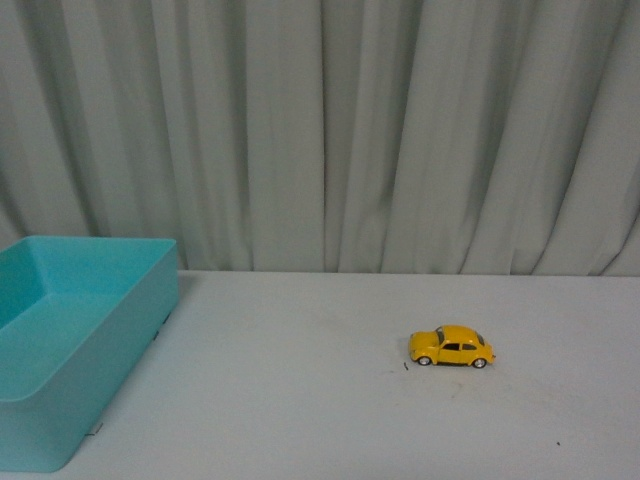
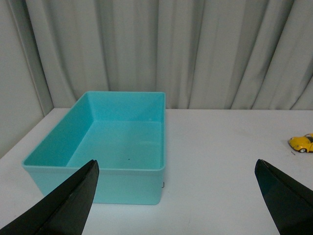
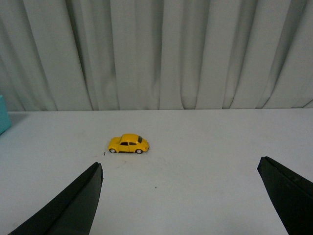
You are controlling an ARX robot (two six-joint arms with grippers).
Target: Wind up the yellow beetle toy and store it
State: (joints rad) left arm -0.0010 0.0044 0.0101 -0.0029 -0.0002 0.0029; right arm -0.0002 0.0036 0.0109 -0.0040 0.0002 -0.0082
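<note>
Small glossy yellow Beetle-shaped toy car on the white tabletop — bare surface all around it.
It stands side-on on its silver-hubbed black wheels, right of centre, well apart from the turquoise plastic bin at the table's left edge — a grey pleated curtain closes the far edge. The left gripper and right gripper are both spread wide, holding nothing.
</note>
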